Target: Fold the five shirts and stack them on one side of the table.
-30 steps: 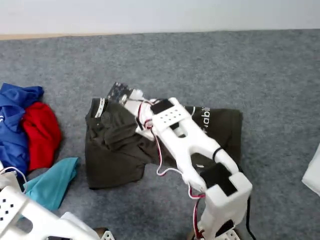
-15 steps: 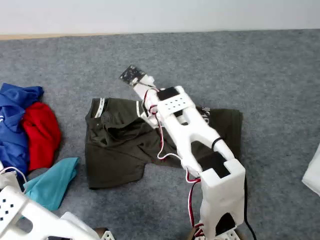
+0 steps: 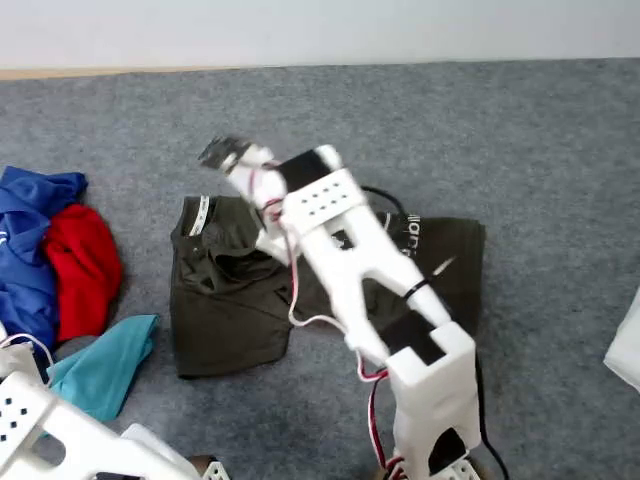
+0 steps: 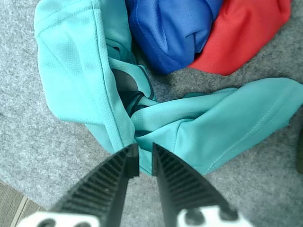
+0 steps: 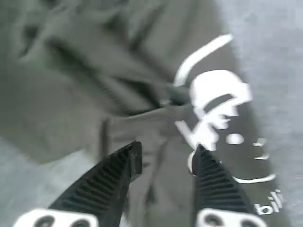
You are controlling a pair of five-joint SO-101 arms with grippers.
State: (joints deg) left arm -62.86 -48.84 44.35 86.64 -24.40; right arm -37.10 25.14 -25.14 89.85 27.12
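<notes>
We count five shirts on the grey worktop, none of them folded or stacked. A dark olive shirt lies rumpled in the middle. A blue shirt, a red shirt and a teal shirt are bunched together at the left edge. A sliver of a white shirt shows at the right edge.

There are two arms. The right arm stretches from the near edge across the olive shirt. Its own camera shows the right gripper over the dark cloth and its white print, jaws apart and holding nothing. The left arm sits at the near left corner. The left gripper hangs just over the teal shirt, its pincer drawn almost together and empty.

Against the frames of a second ago, we see the right arm's wrist has risen a little over the olive shirt and its jaws have opened. The collar area is still uncovered. The shirts and the left arm lie as they did.
</notes>
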